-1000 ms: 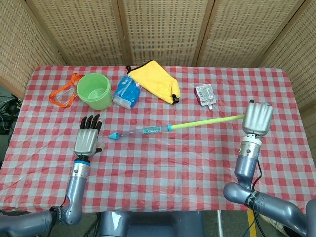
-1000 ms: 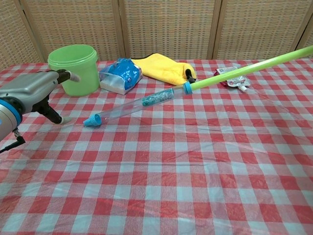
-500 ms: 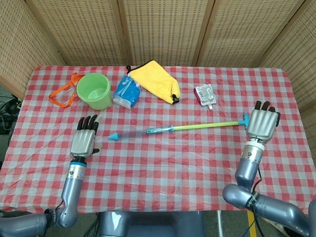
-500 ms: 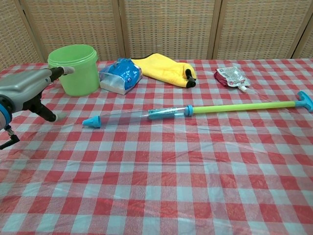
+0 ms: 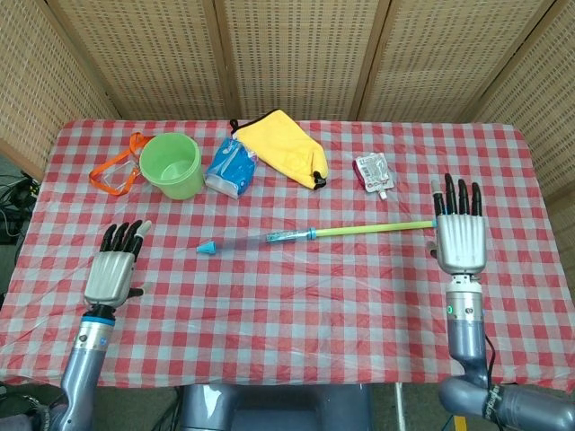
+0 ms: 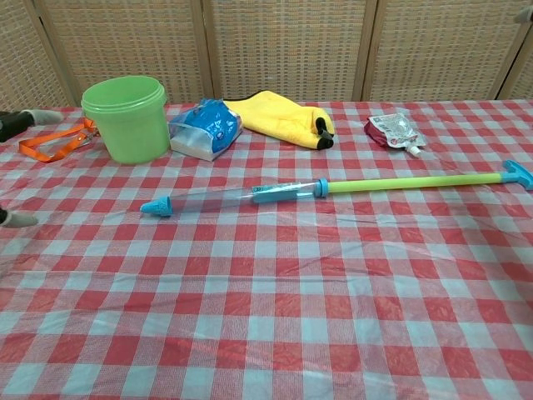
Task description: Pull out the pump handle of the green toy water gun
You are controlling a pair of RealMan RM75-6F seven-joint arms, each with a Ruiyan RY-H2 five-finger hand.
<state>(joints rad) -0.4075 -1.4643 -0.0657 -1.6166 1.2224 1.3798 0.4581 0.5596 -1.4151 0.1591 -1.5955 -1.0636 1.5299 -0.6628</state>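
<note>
Currently the green toy water gun (image 5: 314, 233) lies flat on the red-and-white checked tablecloth (image 5: 296, 296), lengthwise across the table's middle. Its blue nozzle tip (image 5: 207, 247) points toward the robot's left side; the clear barrel (image 6: 212, 198) runs from there to a blue collar. The yellow-green pump rod (image 5: 368, 229) is extended out of the barrel, and the blue T-shaped pump handle (image 6: 516, 173) sits at its far end, on the robot's right.

Right hand (image 5: 460, 235): back facing the head camera, fingers straight and spread, holding nothing. It sits at the pump-handle end of the rod; it does not touch the handle, though the hand covers that end in the head view. In the chest view only a small bit of it shows at the top right corner.

Left hand (image 5: 112, 269): near the table's left edge, well apart from the nozzle tip, fingers extended and apart, holding nothing. Chest view shows only its fingertips at the left border.

Far side of the table, from the robot's left to right: an orange strap (image 5: 114, 171), a green plastic bucket (image 5: 171, 165) just beside it, a blue tissue pack (image 5: 231, 167), a yellow dry bag (image 5: 283, 148) with black clips, and a small red-and-white spouted pouch (image 5: 374, 172). Woven wicker screen panels (image 5: 296, 54) stand behind the table.
</note>
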